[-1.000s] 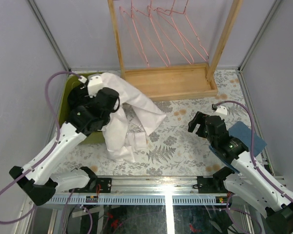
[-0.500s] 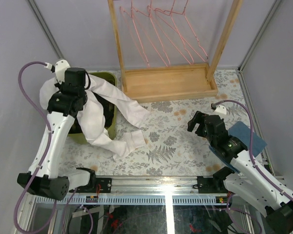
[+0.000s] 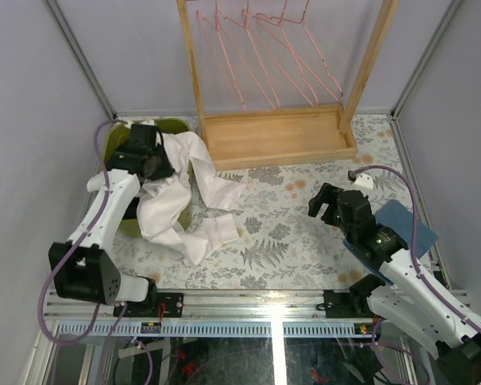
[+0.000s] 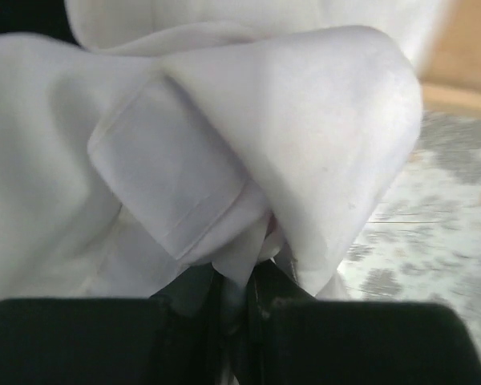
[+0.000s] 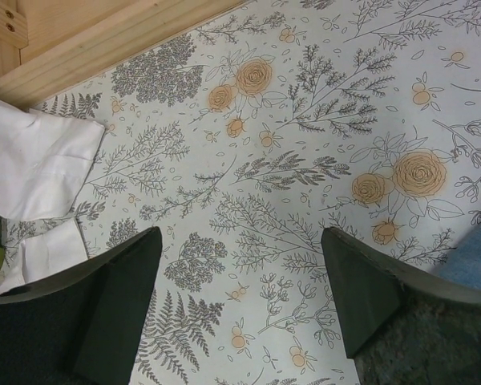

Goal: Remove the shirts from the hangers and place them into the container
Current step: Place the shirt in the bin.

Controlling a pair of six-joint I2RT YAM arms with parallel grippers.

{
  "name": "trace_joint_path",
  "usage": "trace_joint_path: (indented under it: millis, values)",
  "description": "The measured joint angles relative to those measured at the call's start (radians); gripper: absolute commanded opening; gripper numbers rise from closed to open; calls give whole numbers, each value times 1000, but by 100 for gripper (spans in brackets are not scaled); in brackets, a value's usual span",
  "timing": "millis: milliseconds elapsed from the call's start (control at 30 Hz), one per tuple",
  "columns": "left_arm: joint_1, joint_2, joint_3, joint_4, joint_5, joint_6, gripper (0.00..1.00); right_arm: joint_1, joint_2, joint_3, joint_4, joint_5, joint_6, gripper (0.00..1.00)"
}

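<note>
Pinching a fold of the white collared shirt [image 4: 305, 144], the left gripper [image 3: 148, 159] is clamped on the fabric. In the left wrist view the cloth bunches right betw. its narrow dark fingers [image 4: 274, 293], w/ a cuff or placket band lying across the top.

From the top view this gripper sits at approx. 10 o'clock on the floral-print tabletop [image 3: 297, 241], over the olive-green rectangular plastic tub [image 3: 175, 124]. The shirt is partly in the tub. The rest spills over the tub's 3 o'clock rim and onto the tabletop, w/ one sleeve reaching toward 3 o'clock and another bunch trailing toward 5 o'clock, near the table's centre.

The right gripper [image 3: 327, 204] hangs at approx. 4 o'clock w/ jaws spread wide and nothing betw. them. The right wrist view shows only printed tabletop betw. the two black fingers [image 5: 116, 305], w/ the shirt's edge at 9 o'clock of that view, well apart from them. A folded blue cloth [image 3: 401, 216] lies under the right arm, near the tabletop's 4 o'clock edge.

At 12 o'clock stands the light wooden rack [image 3: 370, 56]. Thin pink wire hangers [image 3: 256, 56] hook over its top rail and dangle above its shallow wooden base tray [image 3: 280, 132]. How many hangers there are can't be told for sure.
</note>
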Motion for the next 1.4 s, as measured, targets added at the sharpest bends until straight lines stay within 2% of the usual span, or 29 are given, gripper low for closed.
trace_joint_path:
  millis: [200,333,467,733,867,933,967,1067,1100,1133,1167,1200,1233,1367,1400]
  values:
    - [0,-122,262,-42,134,43,0,0,-4,-19,11,-2,1,88]
    - [-1,-174,363,-46,184,70,0,0,26,-19,23,-3,1,88]
    - [-1,-174,343,-62,151,85,0,0,46,-19,22,-11,0,88]
    - [26,-68,147,-82,-60,68,0,0,28,-19,21,-10,0,88]
    - [53,-21,100,-78,-139,29,2,0,18,-19,22,-10,0,88]
    - [58,-3,68,-66,-184,0,9,0,18,-19,20,-10,0,88]
    - [60,-2,39,-52,-200,-21,15,0,18,-19,19,-10,0,88]
    - [71,8,-32,-20,-204,-51,20,0,18,-19,18,-10,0,89]
    - [74,25,-41,-13,-200,-57,26,0,18,-19,18,-10,0,88]
    - [76,48,-43,-6,-199,-61,32,0,18,-19,18,-11,0,88]
    - [77,68,-44,2,-199,-64,44,0,18,-19,18,-11,0,88]
    - [77,90,-48,11,-201,-68,61,0,18,-19,18,-13,0,88]
    - [77,101,-53,16,-206,-69,74,0,19,-19,18,-17,0,89]
    - [79,56,-61,0,-234,-84,98,0,21,-19,18,-21,0,88]
    - [79,30,-53,-10,-237,-84,100,0,21,-19,18,-21,0,88]
